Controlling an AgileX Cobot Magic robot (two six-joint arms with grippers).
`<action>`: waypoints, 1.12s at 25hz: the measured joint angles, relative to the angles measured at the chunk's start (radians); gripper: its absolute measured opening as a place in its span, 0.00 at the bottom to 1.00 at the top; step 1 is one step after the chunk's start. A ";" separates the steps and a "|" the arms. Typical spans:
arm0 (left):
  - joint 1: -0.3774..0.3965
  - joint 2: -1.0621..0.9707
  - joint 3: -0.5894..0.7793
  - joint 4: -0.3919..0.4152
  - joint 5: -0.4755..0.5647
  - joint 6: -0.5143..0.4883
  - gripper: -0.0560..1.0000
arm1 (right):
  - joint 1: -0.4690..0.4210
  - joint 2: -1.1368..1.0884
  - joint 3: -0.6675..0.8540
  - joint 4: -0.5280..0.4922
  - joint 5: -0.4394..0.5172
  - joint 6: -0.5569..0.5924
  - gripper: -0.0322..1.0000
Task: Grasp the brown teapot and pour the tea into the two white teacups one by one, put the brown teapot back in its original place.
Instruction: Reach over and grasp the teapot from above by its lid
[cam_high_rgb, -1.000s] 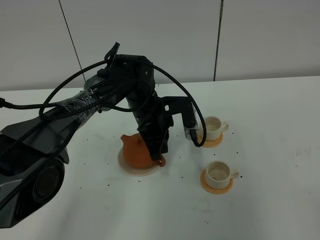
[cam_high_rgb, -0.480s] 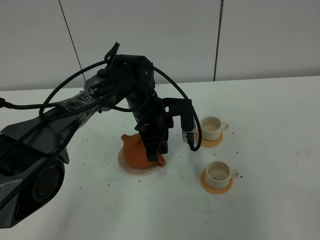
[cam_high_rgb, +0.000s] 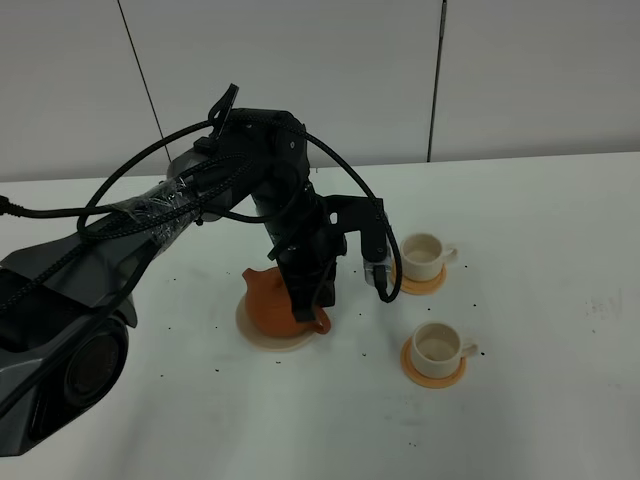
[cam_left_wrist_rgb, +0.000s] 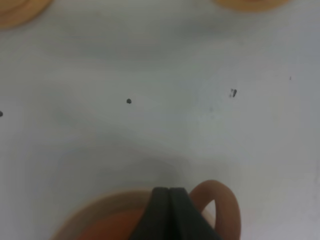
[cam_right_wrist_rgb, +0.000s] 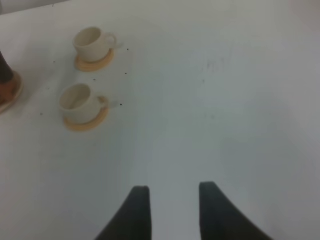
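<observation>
**Item 1. Brown teapot** (cam_high_rgb: 268, 302): stands upright on the round beige trivet (cam_high_rgb: 258, 338), left of centre on the white bench (cam_high_rgb: 560, 250). The spout faces the left of the high view. The loop handle (cam_left_wrist_rgb: 227, 202) is on the side toward the cups. The left arm covers much of the pot from above.

**Item 2. Left pincer** (cam_left_wrist_rgb: 169, 192): lowered at the teapot's handle side. The fingers are pressed together with no gap at the tips, which lie just beside the loop. The handle is not pinched.

**Item 3. Far teacup** (cam_high_rgb: 426, 256): cream-white, upright on the far coaster (cam_high_rgb: 424, 287). It sits to the right of the teapot, with its small handle pointing right.

**Item 4. Near teacup** (cam_high_rgb: 436, 345): same make, upright on the near coaster (cam_high_rgb: 432, 374). It stands nearer the front edge than the far teacup and apart from it, handle also pointing right.

**Item 5. Right pincer** (cam_right_wrist_rgb: 170, 210): fingers spread with nothing between them. It hangs over bare bench, well apart from both cups, and shows only in its own wrist view.

**Item 6. Dark specks** (cam_left_wrist_rgb: 129, 101): scattered over the bench around the teapot and cups.
</observation>
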 joint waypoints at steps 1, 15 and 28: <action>0.000 -0.004 0.000 -0.005 0.000 0.000 0.07 | 0.000 0.000 0.000 0.000 0.000 0.000 0.26; -0.005 -0.021 0.000 -0.042 0.000 -0.040 0.07 | 0.000 0.000 0.000 0.000 0.000 0.000 0.26; -0.005 -0.021 0.000 -0.042 0.000 -0.013 0.07 | 0.000 0.000 0.000 0.000 0.000 0.001 0.26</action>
